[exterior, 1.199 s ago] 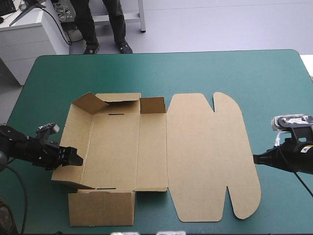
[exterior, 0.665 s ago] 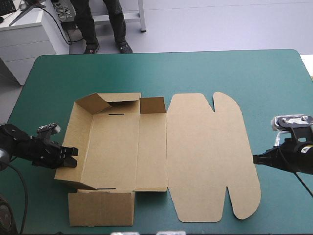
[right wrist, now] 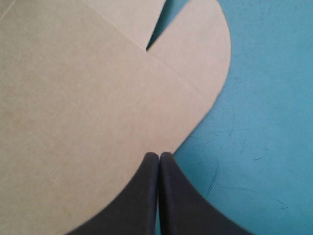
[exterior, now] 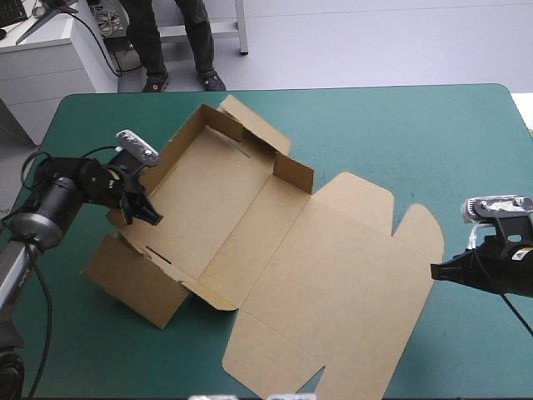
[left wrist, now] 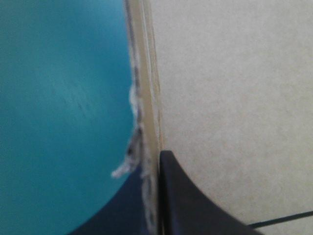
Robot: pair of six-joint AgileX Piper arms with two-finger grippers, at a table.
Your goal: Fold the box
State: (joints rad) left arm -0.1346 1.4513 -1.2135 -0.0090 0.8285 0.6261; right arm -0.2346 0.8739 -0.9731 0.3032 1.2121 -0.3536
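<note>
The brown box lies askew on the teal-green table, its tray end toward the far left with walls partly raised and its lid flat toward the near right. My left gripper is shut on the tray's left wall. In the left wrist view, that gripper has one black finger on each side of the box wall. My right gripper is shut and empty at the lid's rounded right corner. Seen from the right wrist, the right gripper has its tip right at the rim of the box lid.
An end flap of the box lies flat on the cover near the table's left front. Bare teal-green cover stretches across the far right, and the table's right edge runs close behind my right arm.
My left gripper closed on the tray's left wall and swung toward the far side. The whole box turned with it, the lid sliding toward the near left. The right arm stayed still.
</note>
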